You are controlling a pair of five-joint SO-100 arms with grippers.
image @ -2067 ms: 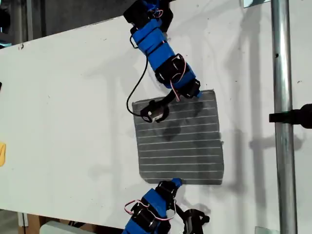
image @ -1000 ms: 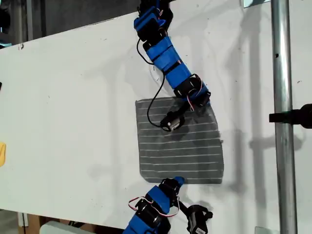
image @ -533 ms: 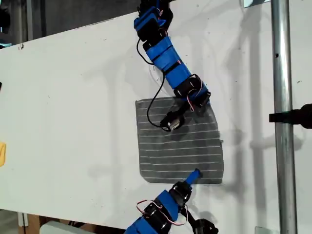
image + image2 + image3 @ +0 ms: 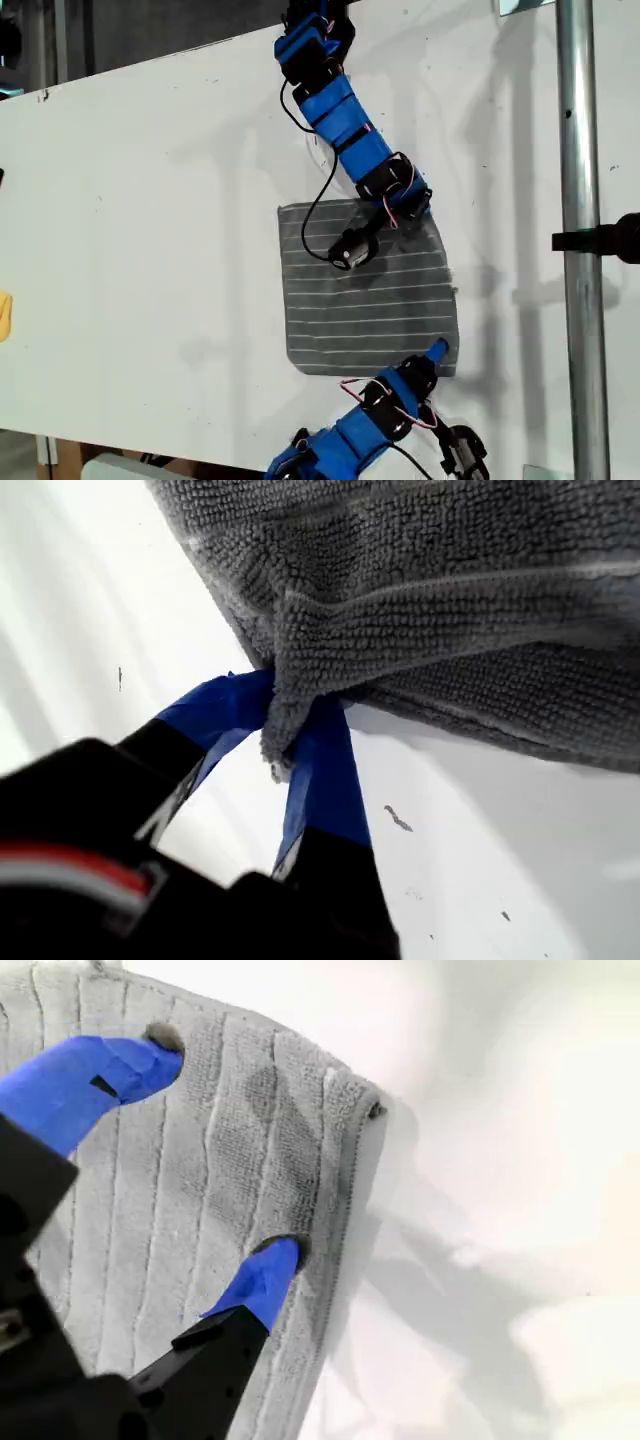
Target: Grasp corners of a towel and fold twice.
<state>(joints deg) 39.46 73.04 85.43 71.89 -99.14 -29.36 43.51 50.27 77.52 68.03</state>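
Pinching hard, my first hand [image 4: 285, 715] is clamping one corner [image 4: 290, 680] of the towel [image 4: 450, 540], its blue-taped jaws closed on the bunched fabric. This is the corner at the exterior view's upper right. My second hand [image 4: 225, 1145] is sitting with jaws apart, both fingertips [image 4: 275, 1260] resting on the striped cloth near the corner at the exterior view's lower right.

The towel is lying flat on the white bench [image 4: 150, 200], right of centre in the exterior view. The bench is showing a few dark specks [image 4: 397, 820]. A metal pole [image 4: 578, 150] carrying a black clamp [image 4: 600, 240] is standing at the exterior view's right. Dark room is showing past the bench's far edge.

Half a second back, my second hand was sitting further along the near edge, toward the exterior view's left. My first arm is holding its pose from a moment ago, and the towel is keeping its place.
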